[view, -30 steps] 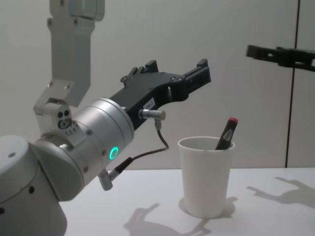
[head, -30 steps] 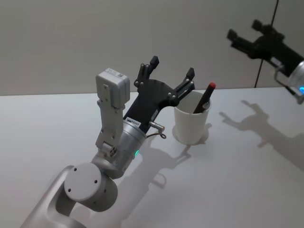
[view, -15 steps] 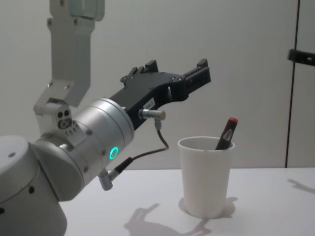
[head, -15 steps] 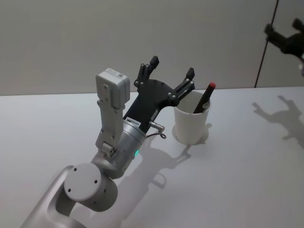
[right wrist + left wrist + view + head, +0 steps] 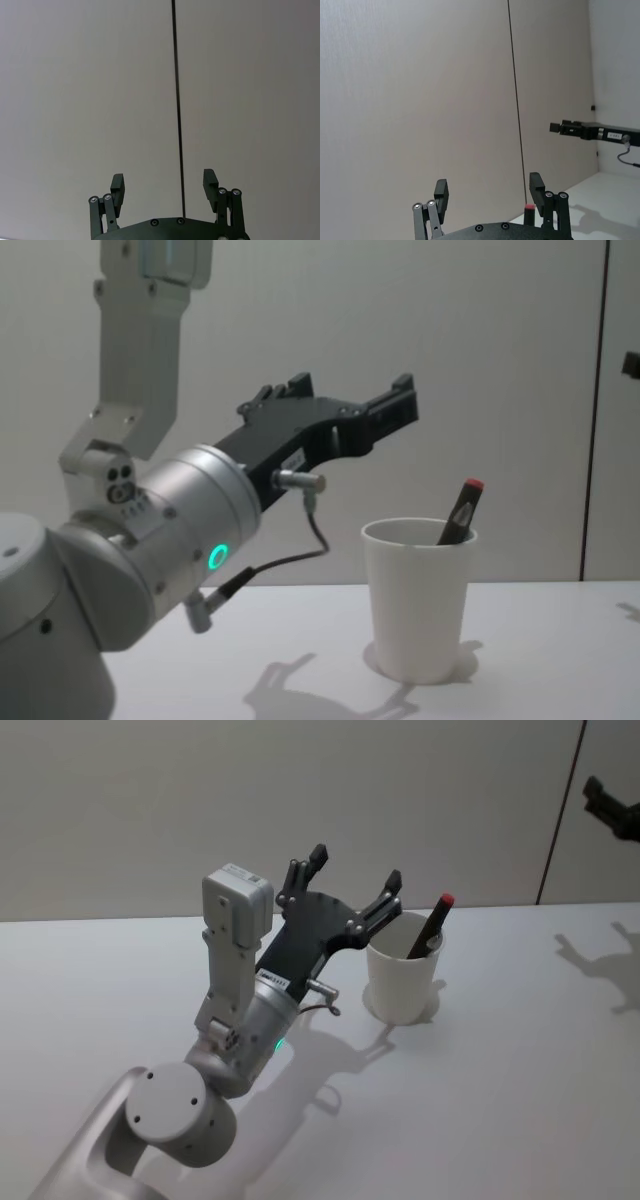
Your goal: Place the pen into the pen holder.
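- The left hand (image 5: 352,870) is the closest thing to the robot. It hangs in the air just beside the pen holder (image 5: 403,982), on the cup's left side and a bit above its rim. Its fingers are spread wide and hold nothing.
- A moment ago this hand sat a little closer to the cup. Now it has sunk slightly and pulled back a tiny bit.
- The pen holder is a white paper cup. It stands upright on the white surface (image 5: 520,1100).
- The pen (image 5: 430,925) is inside the cup. It leans against the rim on the far right side, and its red tip pokes out over the top. It has not moved.
- From the chest view, the pen (image 5: 460,512) rests in the cup (image 5: 415,600) and the left hand (image 5: 350,410) is up and to the left of it, not touching.
- The right hand (image 5: 612,808) is far away from the cup, high up and to the right. It has swung farther off. Its fingers (image 5: 116,186) are spread too, and empty.
- I think the job is done. The pen is in, and both hands are going away.
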Controlling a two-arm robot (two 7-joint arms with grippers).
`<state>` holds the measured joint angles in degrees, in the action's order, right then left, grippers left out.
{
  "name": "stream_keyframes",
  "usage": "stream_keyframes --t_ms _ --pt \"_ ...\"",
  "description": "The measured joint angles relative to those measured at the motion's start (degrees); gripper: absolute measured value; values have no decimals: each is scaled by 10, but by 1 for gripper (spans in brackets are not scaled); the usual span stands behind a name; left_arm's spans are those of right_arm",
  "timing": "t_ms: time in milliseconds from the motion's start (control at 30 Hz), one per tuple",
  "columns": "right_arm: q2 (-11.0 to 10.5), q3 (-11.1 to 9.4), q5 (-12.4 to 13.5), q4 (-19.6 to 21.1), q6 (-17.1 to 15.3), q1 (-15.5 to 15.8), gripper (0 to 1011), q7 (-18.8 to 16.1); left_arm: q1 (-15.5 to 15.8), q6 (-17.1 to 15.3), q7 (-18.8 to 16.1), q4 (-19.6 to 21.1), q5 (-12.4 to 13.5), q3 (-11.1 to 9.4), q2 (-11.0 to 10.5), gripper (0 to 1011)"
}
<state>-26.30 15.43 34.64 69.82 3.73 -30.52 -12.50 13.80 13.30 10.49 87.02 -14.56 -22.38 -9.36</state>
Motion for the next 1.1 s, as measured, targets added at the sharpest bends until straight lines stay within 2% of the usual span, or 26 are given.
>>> stream_keyframes --t_ms 167,700,933,1100 --pt "4 -2 -11 19 -4 19 1000 5 0 -25 -18 11 5 -7 -23 1001" --pt "26 -9 -66 114 -21 112 1000 32 -2 -121 -84 53 27 -32 -107 1001" --pt "34 -12 -88 152 -28 152 1000 43 -2 -139 -97 61 31 -36 -124 1001" --pt "41 -15 -106 182 -34 182 1000 51 -2 -141 -98 62 31 -37 -125 1001"
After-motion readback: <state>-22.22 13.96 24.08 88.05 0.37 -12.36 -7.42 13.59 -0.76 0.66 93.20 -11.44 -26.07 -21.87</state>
